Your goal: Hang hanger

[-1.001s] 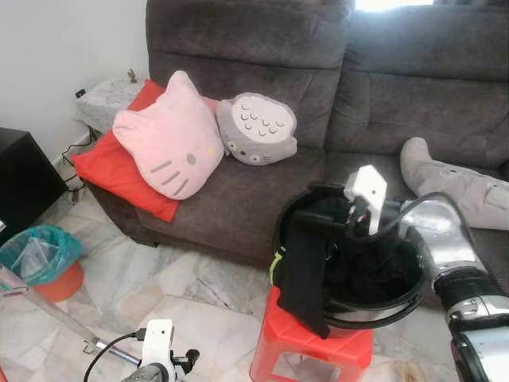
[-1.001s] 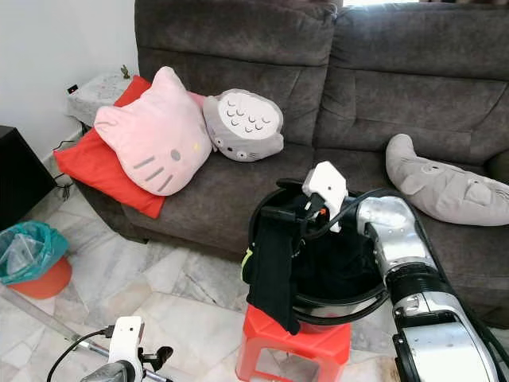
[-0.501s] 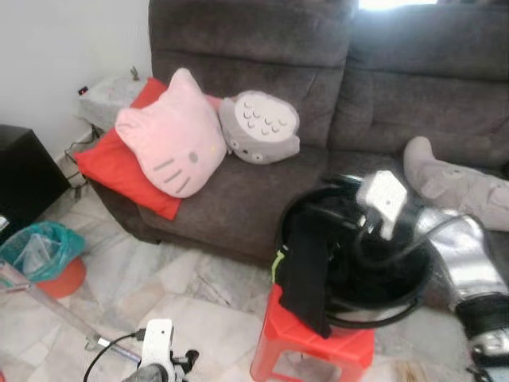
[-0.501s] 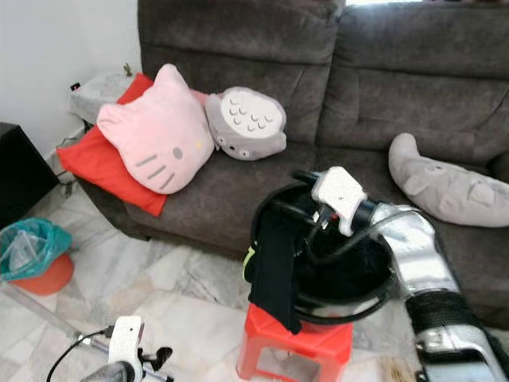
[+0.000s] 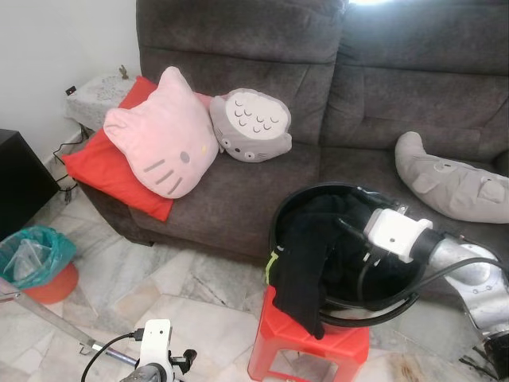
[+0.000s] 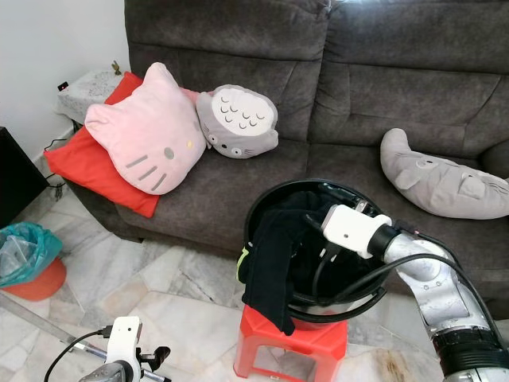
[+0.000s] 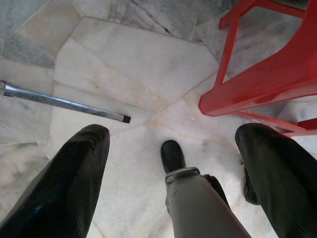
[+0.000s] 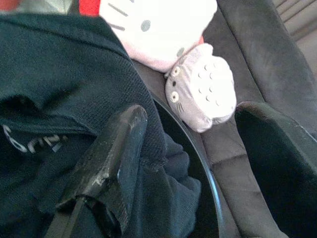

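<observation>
Head stereo pair: both eyes look forward and down from standing height onto the sofa (image 5: 238,48), the black basket (image 5: 280,219) and the red stool (image 6: 318,338), the same scene slightly offset between them. Left wrist camera: faces straight down along its open jaws, close to the marble floor (image 7: 129,64), sharing a stool leg with the head views. Right wrist camera: sits very near the dark garment (image 8: 54,74) in the basket, facing past its parted jaws toward the pink cushion (image 8: 153,25), likewise shared.
</observation>
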Robot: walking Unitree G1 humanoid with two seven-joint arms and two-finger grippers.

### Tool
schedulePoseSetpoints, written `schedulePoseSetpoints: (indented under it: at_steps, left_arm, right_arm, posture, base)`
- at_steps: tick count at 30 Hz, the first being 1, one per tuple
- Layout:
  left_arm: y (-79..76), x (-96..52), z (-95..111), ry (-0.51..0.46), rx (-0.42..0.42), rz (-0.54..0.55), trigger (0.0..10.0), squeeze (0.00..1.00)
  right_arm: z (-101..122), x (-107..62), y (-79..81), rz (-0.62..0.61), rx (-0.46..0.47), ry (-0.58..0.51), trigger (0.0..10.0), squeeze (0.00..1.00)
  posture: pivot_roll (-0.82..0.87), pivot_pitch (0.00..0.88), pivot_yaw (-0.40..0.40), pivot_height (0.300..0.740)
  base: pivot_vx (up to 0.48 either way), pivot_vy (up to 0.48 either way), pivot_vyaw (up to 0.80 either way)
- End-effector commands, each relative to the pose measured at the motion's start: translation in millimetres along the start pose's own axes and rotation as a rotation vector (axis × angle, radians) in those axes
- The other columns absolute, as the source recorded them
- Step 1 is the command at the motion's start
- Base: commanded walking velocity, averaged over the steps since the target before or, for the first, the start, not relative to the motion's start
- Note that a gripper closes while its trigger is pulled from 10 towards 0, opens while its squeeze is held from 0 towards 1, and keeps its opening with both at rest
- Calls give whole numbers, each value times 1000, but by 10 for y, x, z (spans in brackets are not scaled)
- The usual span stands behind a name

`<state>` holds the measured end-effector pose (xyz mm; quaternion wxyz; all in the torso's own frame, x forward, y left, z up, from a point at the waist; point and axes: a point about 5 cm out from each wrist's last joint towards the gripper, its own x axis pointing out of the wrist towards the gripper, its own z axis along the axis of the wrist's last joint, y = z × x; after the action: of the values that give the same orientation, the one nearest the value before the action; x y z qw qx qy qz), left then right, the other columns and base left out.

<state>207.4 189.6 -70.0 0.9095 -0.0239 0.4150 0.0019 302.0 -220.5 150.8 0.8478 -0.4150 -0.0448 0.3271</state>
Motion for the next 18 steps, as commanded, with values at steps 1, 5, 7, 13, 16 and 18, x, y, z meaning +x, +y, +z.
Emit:
schedulePoseSetpoints:
  at_steps: [1,5,7,13,16,18]
  left_arm:
    - [35,-5,-2,2,-1,13,10000,0]
    - [34,-2,9,-2,-2,14,10000,0]
    - [35,0,19,-5,-4,15,10000,0]
    - [33,3,33,-8,-3,16,10000,0]
    - [29,3,34,-8,-3,15,10000,0]
    - [11,6,34,-10,-7,13,10000,0]
  right_arm:
    - [222,99,34,11,86,-125,10000,0]
    - [461,201,160,81,125,-219,10000,0]
    - [538,240,215,117,131,-242,10000,0]
    - [677,294,249,140,131,-279,10000,0]
    - [799,342,229,94,203,-331,10000,0]
    - [1012,398,179,-113,468,-435,10000,0]
  posture:
    - [-155,17,56,740]
    - [-151,16,56,740]
    - [-146,16,56,740]
    - [-153,13,57,740]
    - [-154,11,54,740]
    - [-150,11,52,740]
  base:
    - [0,0,0]
    - [0,0,0]
    - [0,0,0]
    - [0,0,0]
    - [0,0,0]
    - [0,0,0]
